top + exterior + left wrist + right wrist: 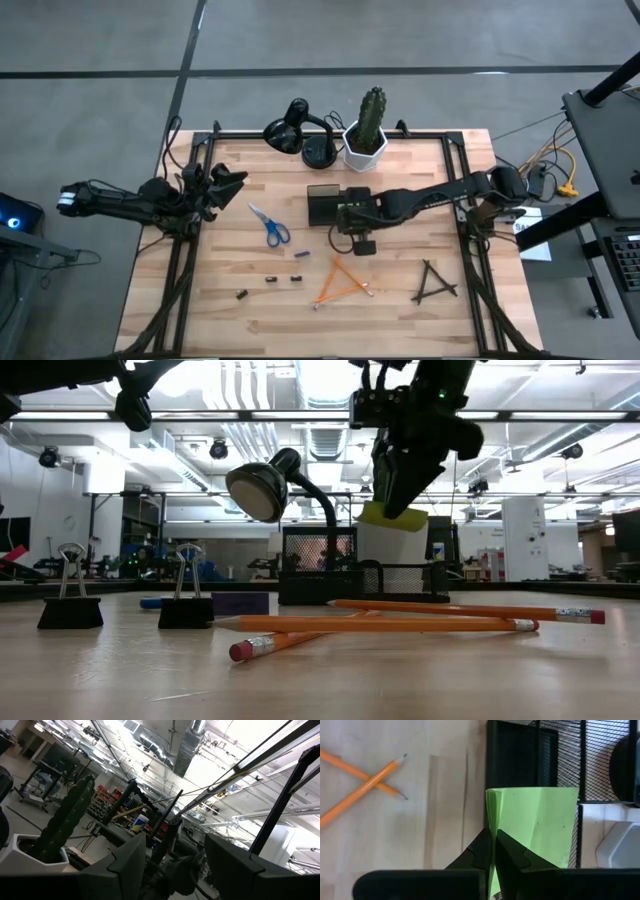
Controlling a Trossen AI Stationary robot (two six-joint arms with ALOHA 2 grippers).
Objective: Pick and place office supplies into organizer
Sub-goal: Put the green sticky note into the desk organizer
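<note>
Overhead, the right gripper hangs above the mesh organizer with its fingers pinched tight on the lime-green sticky pad, clear of the table, while the left gripper waits, fingers apart and empty, at the table's left edge.

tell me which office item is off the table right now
The green sticky pad: the right gripper holds it above the organizer; scissors and pencils lie flat.
</note>
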